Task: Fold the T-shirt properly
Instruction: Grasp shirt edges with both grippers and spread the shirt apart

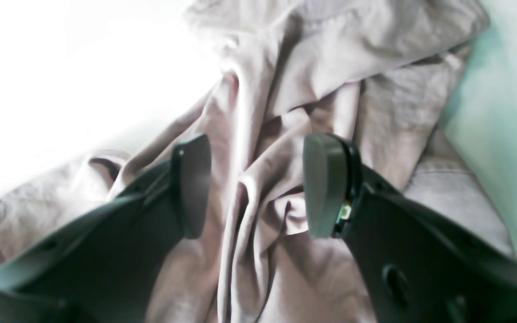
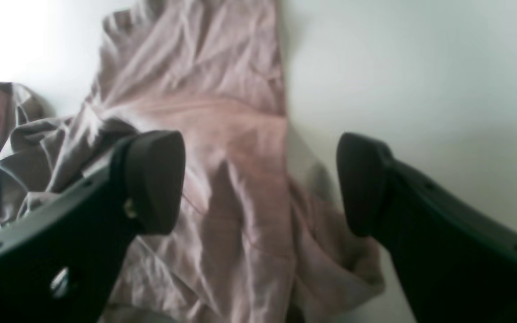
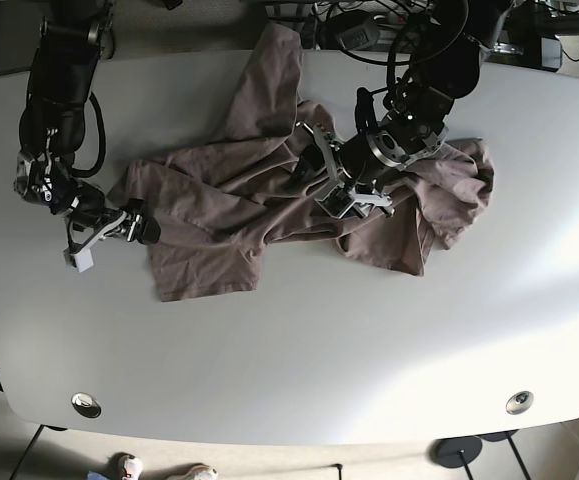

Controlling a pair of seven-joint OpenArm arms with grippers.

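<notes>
- Lay crumpled across the far middle of the white table [image 3: 299, 350]: a mauve T-shirt [image 3: 239, 215], bunched into folds at its right, one part reaching toward the far edge.
- Hovered over the bunched middle folds with jaws apart, gripping nothing: left gripper [image 3: 341, 180], a ridge of cloth showing between its pads [image 1: 191, 186].
- Sat low at the shirt's left edge, jaws likewise spread wide and empty: right gripper [image 3: 109, 232], one finger above cloth, the other above bare table.

Overhead base view; close wrist views, shared T-shirt [image 3: 269, 200].
</notes>
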